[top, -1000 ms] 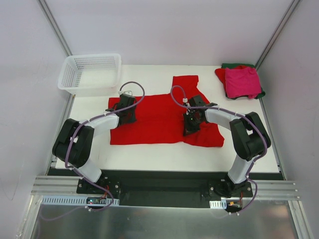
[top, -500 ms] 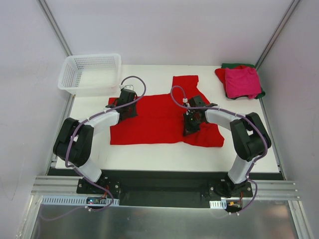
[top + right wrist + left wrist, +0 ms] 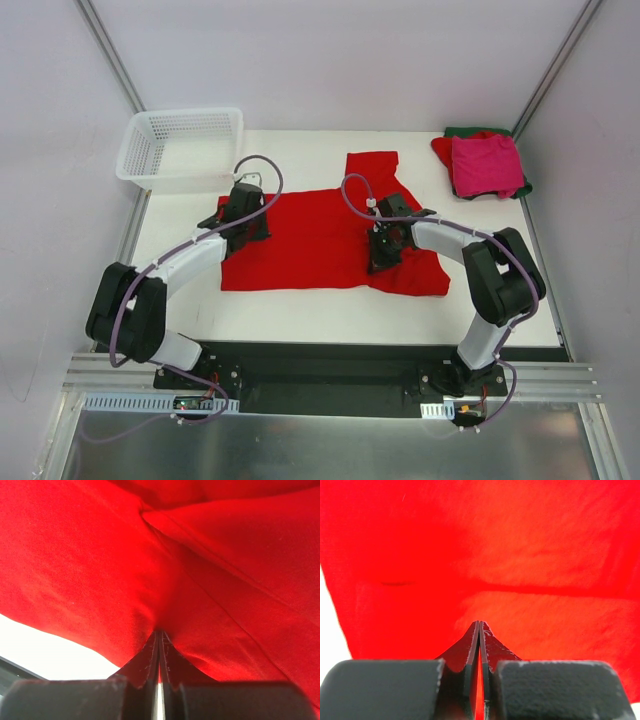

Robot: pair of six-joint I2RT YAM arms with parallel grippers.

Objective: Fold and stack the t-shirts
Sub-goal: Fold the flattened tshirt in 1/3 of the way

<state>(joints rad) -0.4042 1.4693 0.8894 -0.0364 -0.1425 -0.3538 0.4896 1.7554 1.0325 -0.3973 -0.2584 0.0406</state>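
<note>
A bright red t-shirt (image 3: 320,240) lies spread flat in the middle of the white table (image 3: 300,305), one sleeve pointing to the back. My left gripper (image 3: 245,218) is shut, its tips hovering above the shirt's left part (image 3: 520,555). My right gripper (image 3: 383,250) is also shut and presses into the right part (image 3: 75,555), where the cloth dimples round the tips. No cloth shows between either pair of jaws. At the back right a magenta-pink t-shirt (image 3: 486,165) lies folded on a red one (image 3: 441,148) and a dark green one (image 3: 465,131).
A white mesh basket (image 3: 182,150) stands at the back left corner, close to my left gripper. Slanted frame poles rise at both back corners. The black base rail (image 3: 320,365) runs along the near edge.
My left arm has lifted its shut gripper higher above the shirt's left part. The right gripper has stayed in place.
</note>
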